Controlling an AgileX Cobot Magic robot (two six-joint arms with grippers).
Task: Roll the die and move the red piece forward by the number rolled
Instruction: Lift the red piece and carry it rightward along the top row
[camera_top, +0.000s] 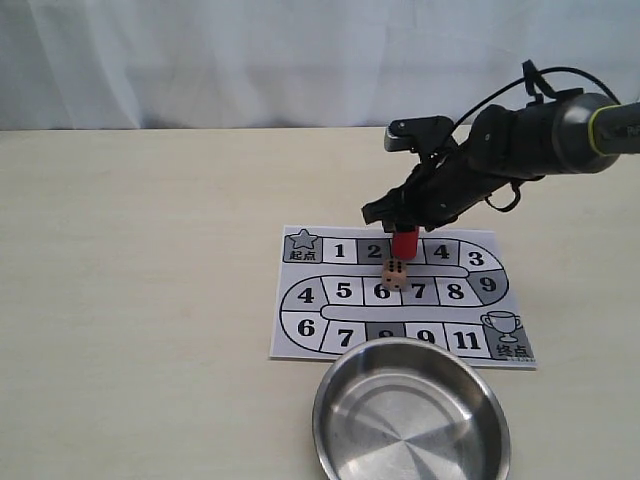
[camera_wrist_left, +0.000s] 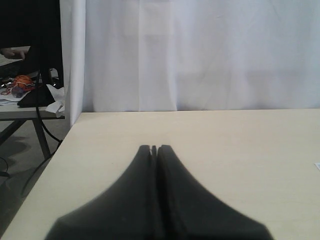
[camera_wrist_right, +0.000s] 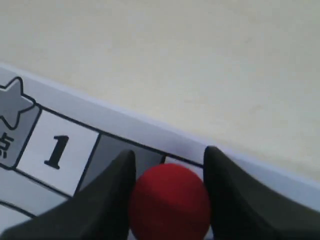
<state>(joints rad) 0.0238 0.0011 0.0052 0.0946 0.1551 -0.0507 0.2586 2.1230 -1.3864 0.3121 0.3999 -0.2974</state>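
Left fingers (camera_wrist_left: 148, 155), black, are pressed together tip to tip and hold nothing. They hang over the bare cream tabletop (camera_wrist_left: 240, 145) with one of its corners in sight, and appear parked to keep clear of the work. Right of centre, toward the near edge, lies the printed paper game board of numbered squares (camera_top: 320, 300). At the near edge itself sits the round stainless-steel bowl (camera_top: 335, 385), empty; it is probably the rolling tray. The small light-brown wooden die with black dots (camera_top: 394, 274) rests on the board beside squares 6 and 7, so the roll is judged complete, though its top count is too small to read. Just behind it, toward the far edge, the solid red cylinder piece (camera_top: 405, 243) sits in the top row between squares 2 and 4. Right fingers (camera_wrist_right: 119, 175) are closed against its two sides, a grip suited to carrying it upright.
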